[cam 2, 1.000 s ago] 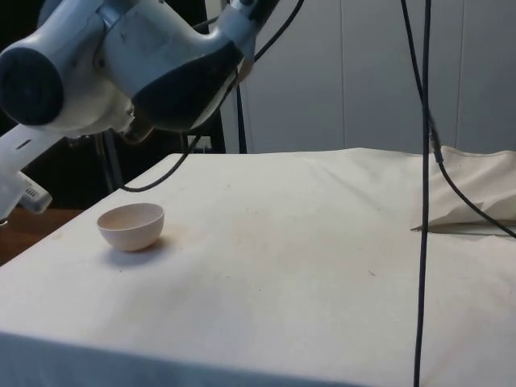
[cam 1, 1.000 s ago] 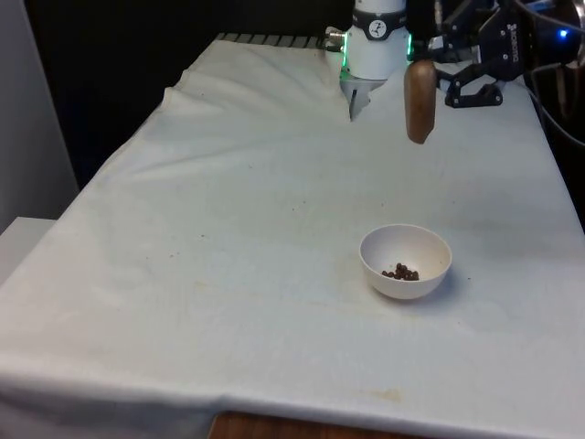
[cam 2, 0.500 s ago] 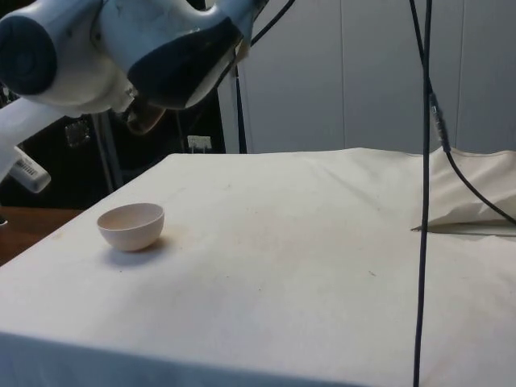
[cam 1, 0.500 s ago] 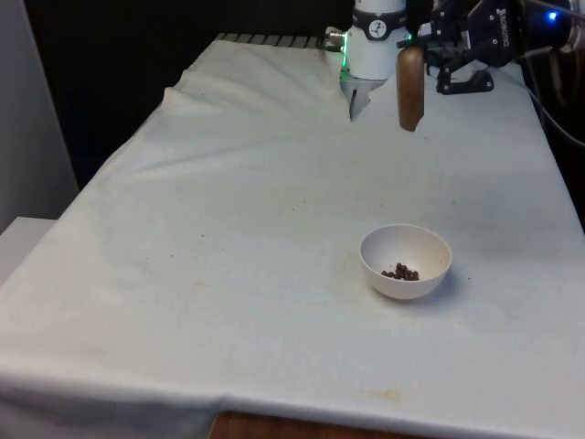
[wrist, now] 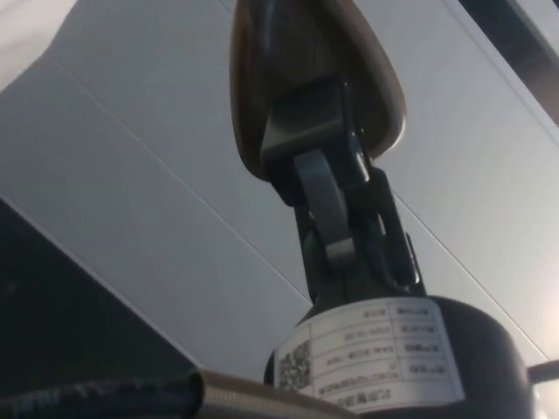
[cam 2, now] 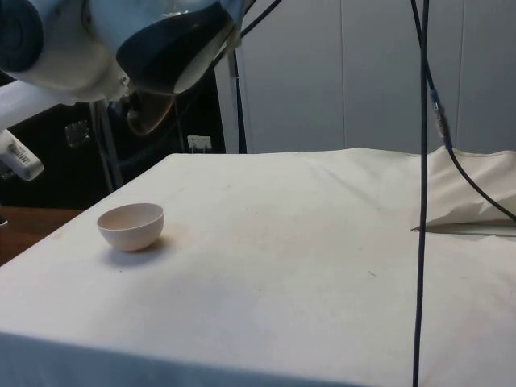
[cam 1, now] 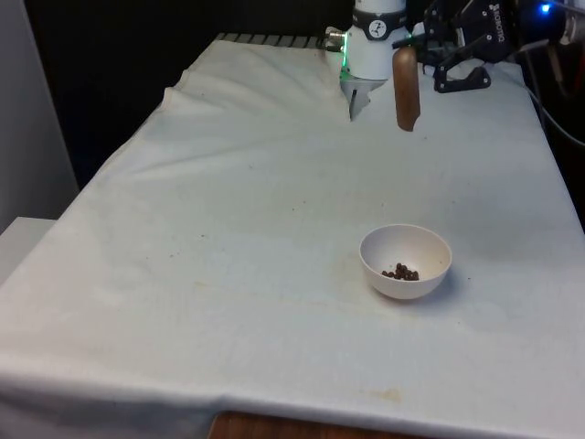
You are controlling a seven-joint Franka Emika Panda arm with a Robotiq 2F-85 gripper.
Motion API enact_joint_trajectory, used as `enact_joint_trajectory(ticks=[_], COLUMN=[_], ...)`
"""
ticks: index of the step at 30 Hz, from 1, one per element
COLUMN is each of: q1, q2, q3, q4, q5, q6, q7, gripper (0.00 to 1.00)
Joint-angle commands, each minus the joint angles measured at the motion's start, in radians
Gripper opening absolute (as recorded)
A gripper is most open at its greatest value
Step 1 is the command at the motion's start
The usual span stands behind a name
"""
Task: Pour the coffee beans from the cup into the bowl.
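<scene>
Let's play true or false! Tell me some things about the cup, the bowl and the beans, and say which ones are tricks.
1. The small white round bowl has dark brown coffee beans in it. True.
2. The brown wooden cup is standing on the white cloth. False: the black claw holds it up in the air, beyond the bowl.
3. The claw is shut on the cup. True.
4. The bowl is tipped over on its side. False: it sits upright.
5. Beans are scattered all over the cloth. False: the beans lie inside the bowl.
</scene>
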Motion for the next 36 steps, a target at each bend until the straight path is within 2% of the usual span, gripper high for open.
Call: enact_joint_trajectory(ticks=[1, 5, 6, 7, 13, 14, 15, 16, 22, 23, 24, 28, 30, 31, 32, 36], q1=[-0.013, -0.024, -0.014, -0.029, -0.049, -0.039, -0.039, -0.054, -0.071, -0.058, -0.073, -0.086, -0.090, -0.077, -0.091, -0.100], q2=[-0.005, -0.005, 0.000, -0.006, -0.013, -0.006, -0.006, -0.019, -0.039, -0.028, -0.042, -0.052, -0.055, -0.046, -0.057, -0.063], q3=[0.007, 0.006, -0.001, 0.006, 0.005, -0.003, -0.003, 0.003, -0.005, -0.012, -0.006, -0.011, -0.014, -0.023, -0.017, -0.022], q4=[-0.002, 0.002, 0.006, 0.003, 0.003, 0.010, 0.010, 0.002, 0.001, 0.010, 0.001, 0.000, 0.000, 0.009, 0.000, 0.000], q5=[0.012, 0.025, 0.016, 0.031, 0.055, 0.049, 0.049, 0.064, 0.095, 0.086, 0.099, 0.119, 0.130, 0.122, 0.135, 0.152], q6=[0.022, 0.042, 0.025, 0.051, 0.082, 0.066, 0.066, 0.091, 0.114, 0.094, 0.117, 0.139, 0.148, 0.126, 0.153, 0.171], q7=[0.001, 0.002, 0.001, 0.003, 0.003, 0.002, 0.002, 0.001, -0.005, 0.001, -0.006, -0.006, -0.006, -0.002, -0.006, -0.005], gripper=[0.01, 0.01, 0.01, 0.01, 0.01, 0.01, 0.01, 0.01, 0.01, 0.01, 0.01, 0.01, 0.01, 0.01, 0.01, 0.01])
